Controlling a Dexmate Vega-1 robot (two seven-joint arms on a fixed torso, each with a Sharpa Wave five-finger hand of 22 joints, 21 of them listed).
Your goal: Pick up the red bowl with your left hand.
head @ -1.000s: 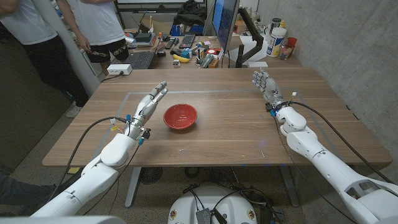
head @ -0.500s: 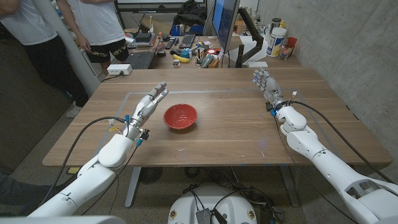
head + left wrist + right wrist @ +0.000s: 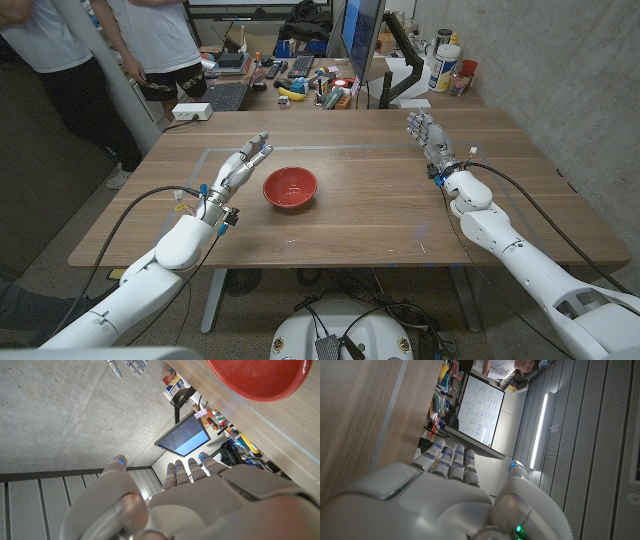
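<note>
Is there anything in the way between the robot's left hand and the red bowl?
No, nothing visible. The left hand is open, raised well above the table to the left of the red bowl, and there is only bare wooden table between them.

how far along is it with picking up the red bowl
Done: the left hand is raised well above the table to the left of the red bowl, fingers apart, holding nothing. In hand: the approach, with no contact visible. Left: close on the rim and lift; the bowl sits on the table. The right hand waits far off, open.
</note>
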